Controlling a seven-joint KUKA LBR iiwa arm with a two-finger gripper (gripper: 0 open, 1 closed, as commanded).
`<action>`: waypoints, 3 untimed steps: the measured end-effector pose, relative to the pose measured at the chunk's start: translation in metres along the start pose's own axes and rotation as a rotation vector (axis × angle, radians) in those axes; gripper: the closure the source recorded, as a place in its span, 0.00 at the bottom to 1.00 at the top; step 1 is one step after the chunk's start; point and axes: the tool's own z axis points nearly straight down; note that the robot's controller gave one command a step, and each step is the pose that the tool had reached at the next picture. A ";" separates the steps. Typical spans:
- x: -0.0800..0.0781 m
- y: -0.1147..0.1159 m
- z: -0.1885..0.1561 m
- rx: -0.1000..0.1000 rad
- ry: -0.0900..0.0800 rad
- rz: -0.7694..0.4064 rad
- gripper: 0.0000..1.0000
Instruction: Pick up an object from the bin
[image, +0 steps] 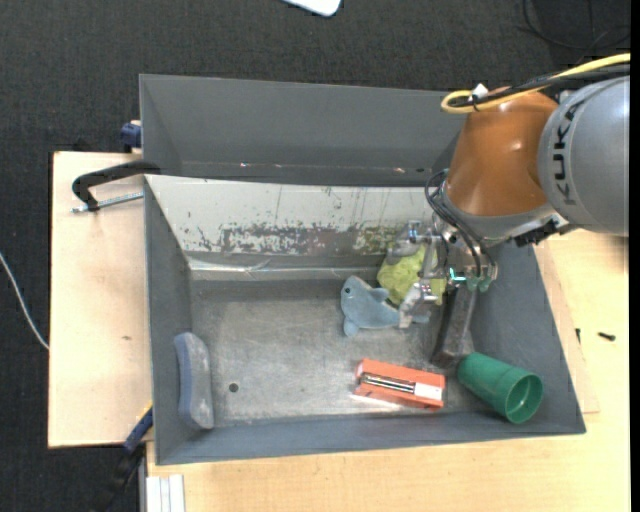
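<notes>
My gripper (431, 330) hangs low in the right half of the bin, its two fingers apart and nothing visible between them. The left fingertip (414, 308) is at the right edge of a blue soft toy (363, 308) shaped like a small whale; whether they touch I cannot tell. The dark right finger (450, 335) points down at the bin floor beside a green plastic cup (503, 386) lying on its side. A yellow-green crumpled thing (400, 272) lies just behind the toy, partly hidden by the gripper. An orange and white flat box (400, 385) lies in front of the gripper.
A long blue-grey oblong thing (193, 378) lies against the bin's left wall near the front corner. The arm with its orange cover reaches in over the back right corner. The floor between the oblong thing and the toy is bare.
</notes>
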 end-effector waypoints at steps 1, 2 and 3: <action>-0.002 0.000 -0.004 0.001 -0.008 -0.001 0.00; 0.000 0.002 0.032 0.001 -0.014 -0.085 0.00; 0.007 0.014 0.064 0.001 -0.009 -0.330 1.00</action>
